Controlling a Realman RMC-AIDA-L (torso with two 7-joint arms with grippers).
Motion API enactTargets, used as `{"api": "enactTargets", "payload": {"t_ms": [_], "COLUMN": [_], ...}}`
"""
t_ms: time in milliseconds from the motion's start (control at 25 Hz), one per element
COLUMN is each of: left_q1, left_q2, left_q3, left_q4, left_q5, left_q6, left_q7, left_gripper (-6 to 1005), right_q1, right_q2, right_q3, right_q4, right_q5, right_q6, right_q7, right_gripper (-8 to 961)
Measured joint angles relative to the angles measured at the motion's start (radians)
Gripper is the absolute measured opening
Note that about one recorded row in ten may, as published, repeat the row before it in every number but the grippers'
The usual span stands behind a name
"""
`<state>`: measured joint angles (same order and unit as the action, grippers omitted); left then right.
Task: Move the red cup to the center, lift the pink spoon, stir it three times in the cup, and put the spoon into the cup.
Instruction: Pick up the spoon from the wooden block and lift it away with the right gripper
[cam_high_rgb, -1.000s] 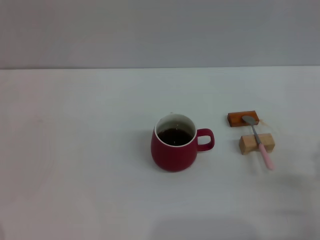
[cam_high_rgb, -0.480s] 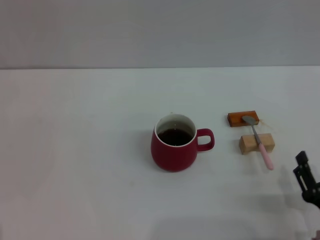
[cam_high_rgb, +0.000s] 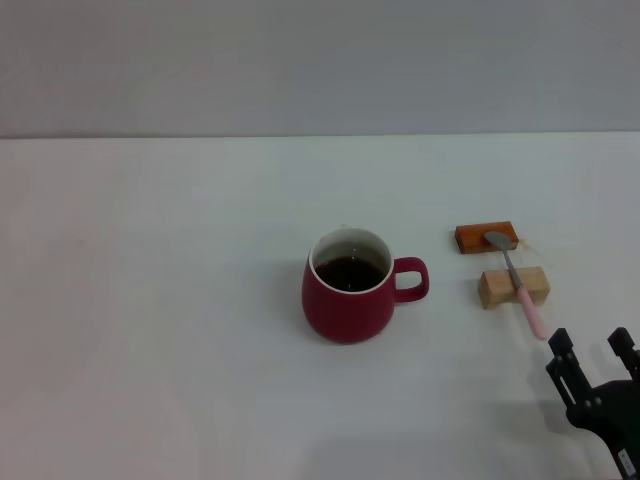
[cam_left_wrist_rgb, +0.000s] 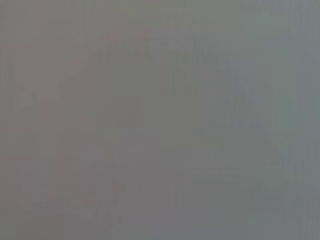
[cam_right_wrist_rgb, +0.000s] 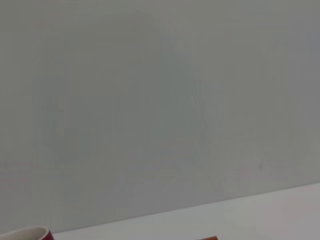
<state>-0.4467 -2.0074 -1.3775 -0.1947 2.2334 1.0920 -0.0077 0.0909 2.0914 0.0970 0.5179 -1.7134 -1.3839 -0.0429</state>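
Tabletop (cam_high_rgb: 160, 330): a plain white surface that runs back to a grey wall and carries everything else.
Red cup (cam_high_rgb: 348, 300): the landmark; it stands upright near the middle of the tabletop, holds a dark liquid inside its white rim, and its loop handle points toward the robot's right. A sliver of its rim (cam_right_wrist_rgb: 25, 233) shows at the edge of the right wrist view.
Right gripper (cam_high_rgb: 592, 357): black, to the right of the red cup and nearer the robot, just beyond the spoon's handle end; its two fingers stand apart with nothing between them.
Tan wooden block (cam_high_rgb: 513, 287): right of the red cup's handle, apart from it.
Orange-brown flat block (cam_high_rgb: 486, 237): right of the red cup and a little farther back, just behind the tan block.
Pink spoon (cam_high_rgb: 516, 281): right of the red cup, lying across both blocks, grey bowl on the orange-brown one, neck over the tan one, pink handle sloping toward the right gripper.
Left gripper: not seen in any view.
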Motion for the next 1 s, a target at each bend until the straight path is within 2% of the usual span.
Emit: {"api": "enactTargets", "payload": {"t_ms": [520, 1000], "left_q1": [0.003, 0.008], "left_q2": [0.002, -0.005], "left_q3": [0.009, 0.009], "left_q4": [0.002, 0.001], "left_q5": [0.001, 0.002], "left_q6": [0.012, 0.032], "left_q7": [0.034, 0.038], "left_gripper": [843, 843], "right_q1": [0.059, 0.11], "right_q2": [0.001, 0.001], "right_q3": [0.007, 0.029], "right_q4": [0.005, 0.005], "right_q5": [0.0, 0.002], "right_q6": [0.124, 0.169], "right_q7": [0.008, 0.003], "right_gripper": [709, 708]}}
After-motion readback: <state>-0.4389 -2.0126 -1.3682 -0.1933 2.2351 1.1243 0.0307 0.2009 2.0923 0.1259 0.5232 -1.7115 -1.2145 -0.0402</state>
